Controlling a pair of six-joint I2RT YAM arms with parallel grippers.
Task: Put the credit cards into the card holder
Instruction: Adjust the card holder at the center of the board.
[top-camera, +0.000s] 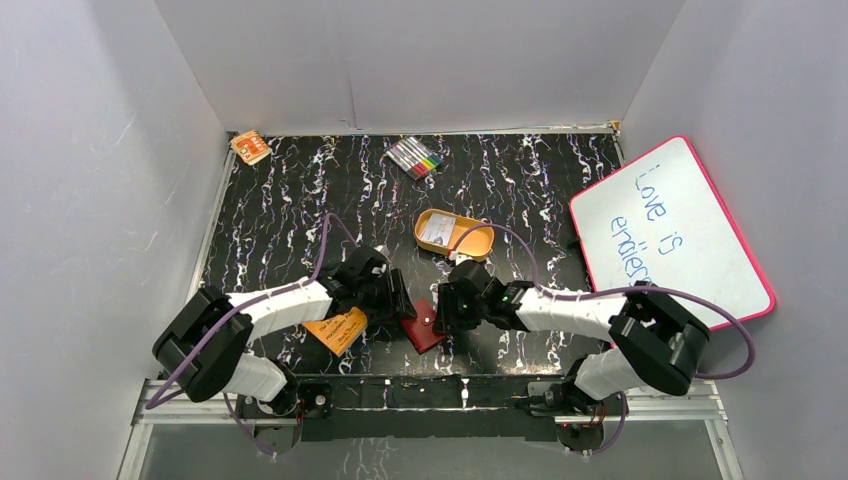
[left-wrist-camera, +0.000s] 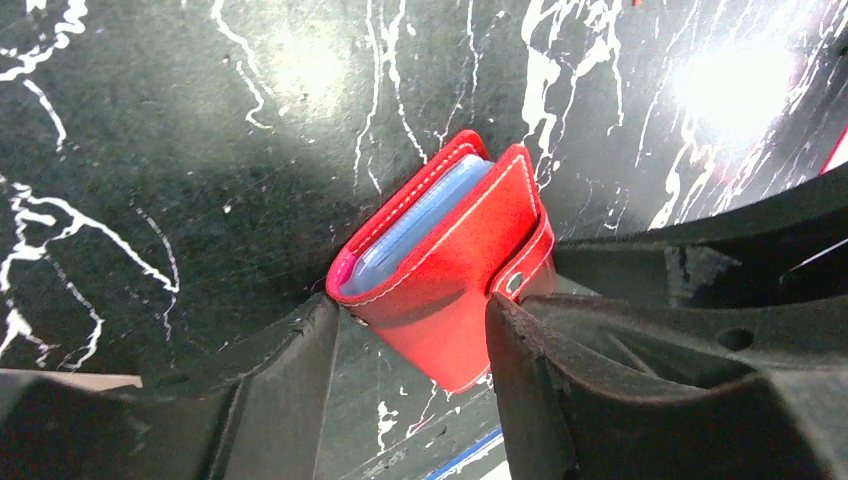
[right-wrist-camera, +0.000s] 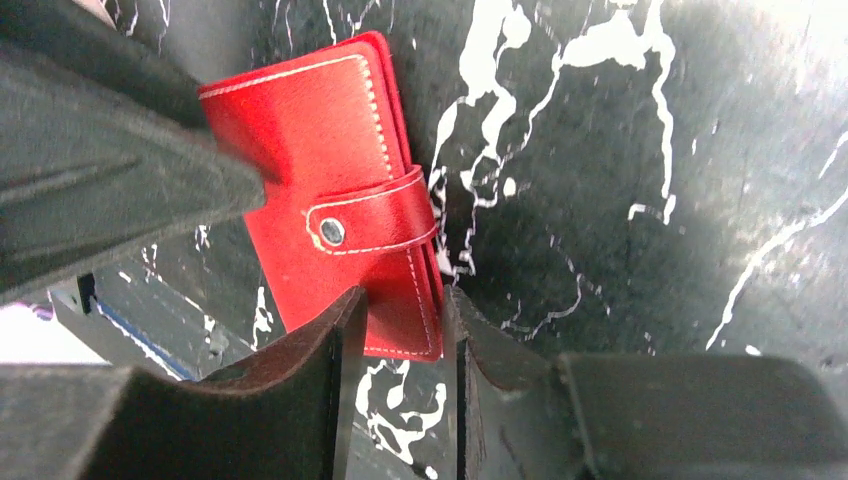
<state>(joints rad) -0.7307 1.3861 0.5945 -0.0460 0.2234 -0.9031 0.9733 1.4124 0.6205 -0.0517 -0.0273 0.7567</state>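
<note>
Plainly, the right tool (right-wrist-camera: 402, 300) has its two fingers apart around the lower corner of the card holder (right-wrist-camera: 330, 180), just below the snap tab (right-wrist-camera: 370, 222), which is fastened. Closing there would give a thin bite near a corner, so a pull could let the leather slide out or twist in the grip.

The left tool (left-wrist-camera: 410, 305) straddles the same card holder from the other side, one finger at its open corner and the other against the tab. Whether those fingers are pressing or merely alongside cannot be told.

With both tools this near to each other, their fingers could collide. If they pull in different directions while the tab is buttoned, the card holder may be wrenched free rather than opened.

Seen from above, it sits near the front edge of the tabletop (top-camera: 300, 200), beside an orange booklet (top-camera: 337, 330), so a slip could send it off the edge or under the arm.

What looks like a credit card (top-camera: 436, 232) lies well apart in the oval tin (top-camera: 480, 243). Opening the card holder comes first, and a fumble here would probably delay everything after it.
</note>
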